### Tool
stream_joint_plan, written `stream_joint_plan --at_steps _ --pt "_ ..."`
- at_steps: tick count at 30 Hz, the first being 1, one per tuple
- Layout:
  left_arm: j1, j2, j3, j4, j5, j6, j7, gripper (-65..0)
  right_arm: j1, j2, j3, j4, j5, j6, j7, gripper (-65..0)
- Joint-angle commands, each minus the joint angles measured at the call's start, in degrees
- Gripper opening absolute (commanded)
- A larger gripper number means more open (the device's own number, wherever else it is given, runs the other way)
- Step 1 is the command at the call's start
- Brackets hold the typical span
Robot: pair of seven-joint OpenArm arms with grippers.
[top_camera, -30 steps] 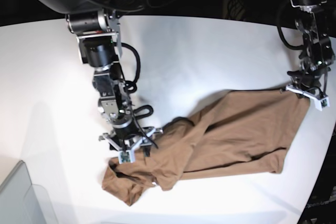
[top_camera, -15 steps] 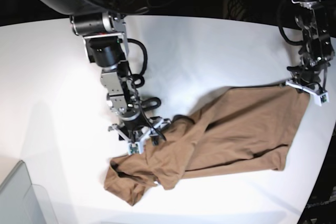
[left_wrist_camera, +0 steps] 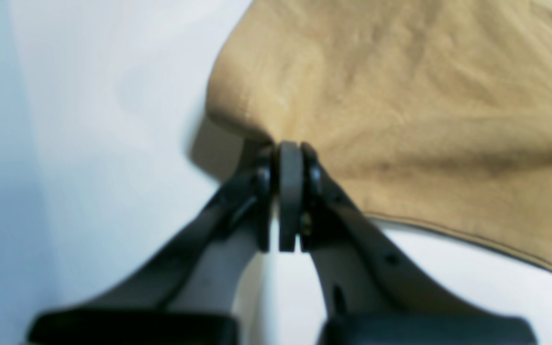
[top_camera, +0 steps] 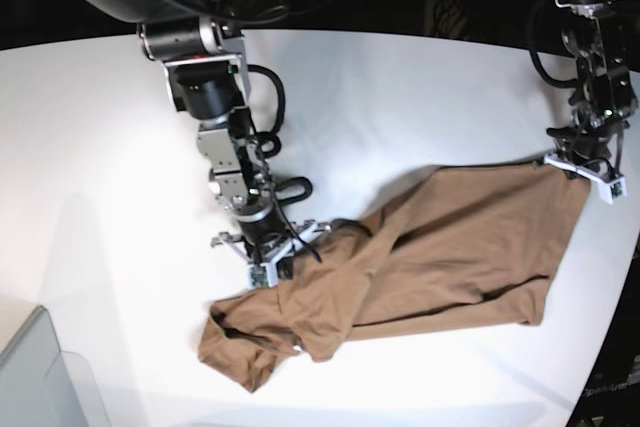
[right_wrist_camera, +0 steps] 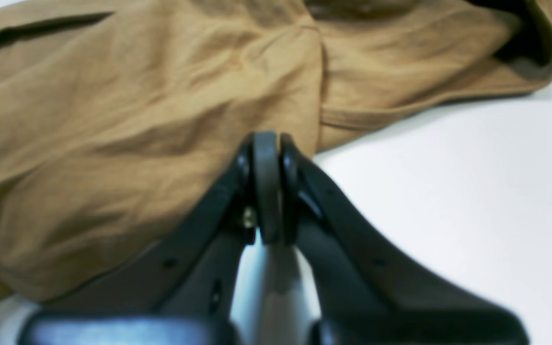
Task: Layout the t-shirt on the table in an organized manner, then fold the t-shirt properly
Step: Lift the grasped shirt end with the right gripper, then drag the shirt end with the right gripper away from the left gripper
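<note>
Both arms are at the cloth. The brown shirt [top_camera: 480,237] lies on the white table [top_camera: 330,77], running from the near left of the base view across to the right side, unfolded only in part: rumpled and doubled over at the left end, smoother at the right.

Left gripper [left_wrist_camera: 278,153]: closed on the shirt. In the left wrist view the fabric bunches into the fingertips, rising in a rounded fold on one side; a hem runs away from the grip on the other, with a shadow on the table beneath the fold. In the base view I find this grip at the shirt's upper right corner.

Right gripper [right_wrist_camera: 267,141]: closed, fingertips together at the shirt's edge. I cannot tell whether any cloth is pinched between them. Its wrist view shows broad, shallow creases, one layer ending over another just beyond the tips, and a dark, open fold at the upper right. In the base view I read the tips at the upper edge of the rumpled left part, bare table behind them.
</note>
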Motion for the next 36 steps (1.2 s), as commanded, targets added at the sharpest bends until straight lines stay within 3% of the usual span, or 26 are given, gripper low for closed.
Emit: stream_joint_plan --at_steps 1,7,13,15,19,26,32,34,36 --pt "-0.69 -0.98 -0.42 1.10 -0.12 -0.01 -1.26 -64.9 0.64 -0.16 0.04 2.33 0.40 0.09 1.50 -65.0" --pt "-0.69 -0.90 -0.42 1.10 -0.21 -0.01 -1.26 -64.9 -3.58 -0.16 0.04 12.09 0.22 0.09 1.24 -64.6" --pt "-0.69 -0.72 -0.42 1.19 -0.38 -0.01 -1.26 -64.9 -1.82 -0.16 -0.05 11.91 0.14 0.09 -6.85 -40.5" --pt "-0.51 -0.72 -0.42 1.19 -0.38 -0.01 -1.26 -64.9 -0.94 -0.25 -0.05 11.91 0.14 0.09 -7.64 -36.3" --pt "-0.34 -0.63 -0.42 1.19 -0.47 -0.01 -1.26 -64.9 1.43 -0.43 -0.05 8.92 0.14 0.09 -7.29 -37.0" --pt "0.45 -0.63 -0.51 1.19 -0.47 -0.01 -1.26 -64.9 8.64 -0.51 -0.05 -6.29 0.31 -0.17 -7.20 -36.8" --pt "0.63 -0.63 -0.51 1.19 -0.47 -0.01 -1.26 -64.9 8.82 -0.51 -0.05 -7.52 0.05 -0.26 -7.73 -37.6" --pt "0.63 -0.63 -0.51 1.19 -0.47 -0.01 -1.26 -64.9 7.94 -0.51 -0.05 -7.78 0.05 -0.26 -7.82 -43.1" --pt "0.63 -0.63 -0.51 1.19 -0.47 -0.01 -1.26 -64.9 6.36 -0.60 -0.14 -7.08 0.05 -0.08 -7.82 -54.7"
